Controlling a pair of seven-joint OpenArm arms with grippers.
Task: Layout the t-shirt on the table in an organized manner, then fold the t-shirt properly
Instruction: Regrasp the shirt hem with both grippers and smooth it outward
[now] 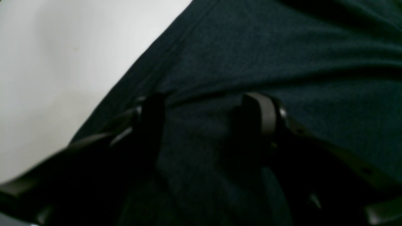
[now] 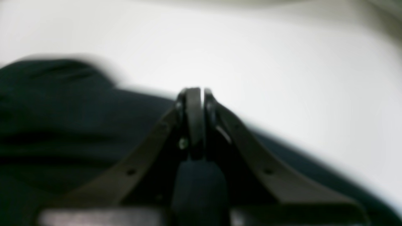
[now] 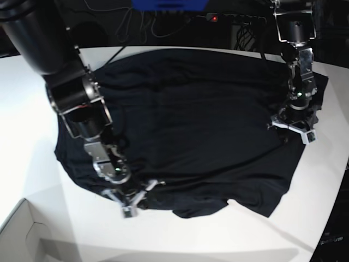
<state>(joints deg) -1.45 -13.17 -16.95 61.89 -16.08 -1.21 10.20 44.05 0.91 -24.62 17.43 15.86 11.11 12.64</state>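
Observation:
The black t-shirt (image 3: 196, 120) lies spread out, with some wrinkles, on the white table (image 3: 32, 109). My left gripper (image 3: 294, 131) rests on the shirt's right side near a sleeve. In the left wrist view it (image 1: 207, 110) is open, its fingers apart on the dark fabric (image 1: 282, 56), with bare table (image 1: 47, 62) to the left. My right gripper (image 3: 133, 202) is at the shirt's near-left hem. In the right wrist view it (image 2: 198, 92) is shut, with nothing between its fingers, the shirt (image 2: 62, 110) to the left and table (image 2: 282, 62) beyond.
A white box corner (image 3: 22, 229) sits at the front left of the table. Cables and a power strip (image 3: 234, 17) lie behind the table's far edge. The table's curved edge runs close to the shirt at the far right.

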